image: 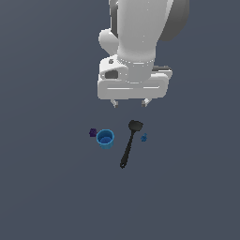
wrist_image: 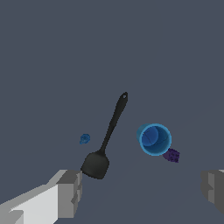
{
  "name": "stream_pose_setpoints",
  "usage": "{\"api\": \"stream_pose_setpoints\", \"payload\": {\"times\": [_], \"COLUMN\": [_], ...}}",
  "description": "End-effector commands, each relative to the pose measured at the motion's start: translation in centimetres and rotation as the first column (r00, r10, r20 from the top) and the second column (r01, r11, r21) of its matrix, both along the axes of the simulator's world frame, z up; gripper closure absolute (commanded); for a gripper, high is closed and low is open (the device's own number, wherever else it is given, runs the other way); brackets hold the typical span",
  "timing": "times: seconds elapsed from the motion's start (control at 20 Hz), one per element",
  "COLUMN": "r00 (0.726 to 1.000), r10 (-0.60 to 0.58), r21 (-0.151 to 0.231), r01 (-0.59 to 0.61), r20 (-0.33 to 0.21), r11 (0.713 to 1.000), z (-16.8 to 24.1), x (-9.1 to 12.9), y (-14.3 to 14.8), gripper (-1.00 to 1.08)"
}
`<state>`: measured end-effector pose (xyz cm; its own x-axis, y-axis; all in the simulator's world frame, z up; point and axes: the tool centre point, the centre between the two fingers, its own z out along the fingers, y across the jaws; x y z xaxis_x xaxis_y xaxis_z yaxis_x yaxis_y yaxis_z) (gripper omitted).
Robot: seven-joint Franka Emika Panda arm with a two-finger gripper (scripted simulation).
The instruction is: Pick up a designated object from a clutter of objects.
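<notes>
The long thin black spatula (image: 129,143) lies flat on the grey floor, its flat head toward the arm and its rounded handle end pointing away; it also shows in the wrist view (wrist_image: 107,138). A small blue cup (image: 105,138) stands upright to the exterior view's left of it, and shows in the wrist view (wrist_image: 154,139). A tiny purple piece (image: 93,132) sits beside the cup. A tiny blue piece (image: 144,137) lies on the spatula's other side. My gripper (image: 130,102) is open and empty, hovering above the floor just behind the spatula's head. Its fingers (wrist_image: 70,192) frame the wrist view.
The grey floor (image: 47,187) spreads all around the four items. The purple piece (wrist_image: 172,155) and the blue piece (wrist_image: 85,138) also show in the wrist view. The arm's white body (image: 140,37) rises at the back.
</notes>
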<state>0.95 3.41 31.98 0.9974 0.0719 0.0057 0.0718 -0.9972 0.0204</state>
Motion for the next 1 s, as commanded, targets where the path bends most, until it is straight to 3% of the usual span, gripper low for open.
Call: {"api": "stream_pose_setpoints", "payload": {"times": [0.0, 0.5, 0.95], "r00": [1.000, 0.999, 1.000], "r10": [0.000, 0.015, -0.003], "r21": [0.000, 0.034, 0.033], "r01": [0.000, -0.016, 0.002], "r20": [0.000, 0.030, 0.027], "r11": [1.000, 0.999, 0.999], "z": [0.0, 0.5, -0.8], "x": [0.0, 0.8, 1.0], "y": [0.0, 1.4, 1.5], "gripper": [-0.92, -0.92, -0.92]}}
